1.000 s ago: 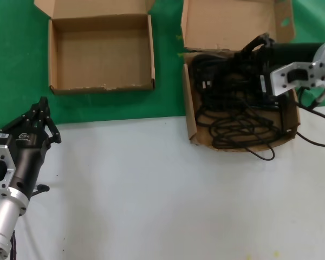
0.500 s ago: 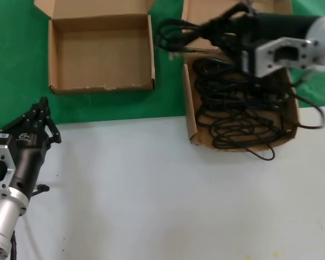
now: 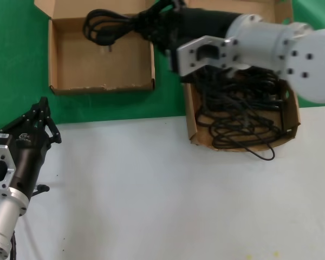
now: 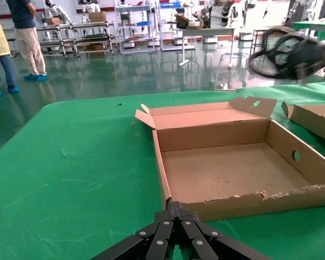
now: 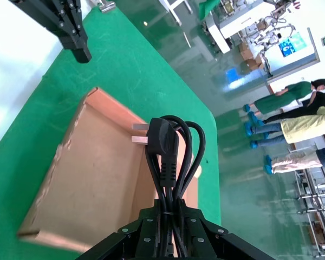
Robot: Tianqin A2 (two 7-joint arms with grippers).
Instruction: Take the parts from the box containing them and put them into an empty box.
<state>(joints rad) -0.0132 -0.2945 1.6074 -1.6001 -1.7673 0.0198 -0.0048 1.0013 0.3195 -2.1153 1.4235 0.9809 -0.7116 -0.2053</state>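
Note:
My right gripper (image 3: 147,23) is shut on a bundled black power cord (image 3: 105,24) and holds it in the air over the back of the empty box (image 3: 97,62), the smaller squarish one at the far left. In the right wrist view the cord (image 5: 170,154) sticks out from the gripper (image 5: 170,211), plug with silver prongs outermost, above the empty box (image 5: 92,179). Several more parts (image 3: 238,116) lie tangled in the box containing them (image 3: 190,114) at the far right, partly hidden by my right arm. My left gripper (image 3: 41,106) is shut and parked at the near left.
Both boxes stand on a green mat (image 3: 16,70); a white tabletop (image 3: 151,189) lies nearer me. One cord loop (image 3: 265,154) hangs over the bigger box's front rim. In the left wrist view the empty box's ragged front rim (image 4: 249,197) is just beyond my left gripper (image 4: 176,208).
My right gripper has lifted a cord bundle out of the bigger box and carried it left, to above the smaller box. The left arm has not moved.

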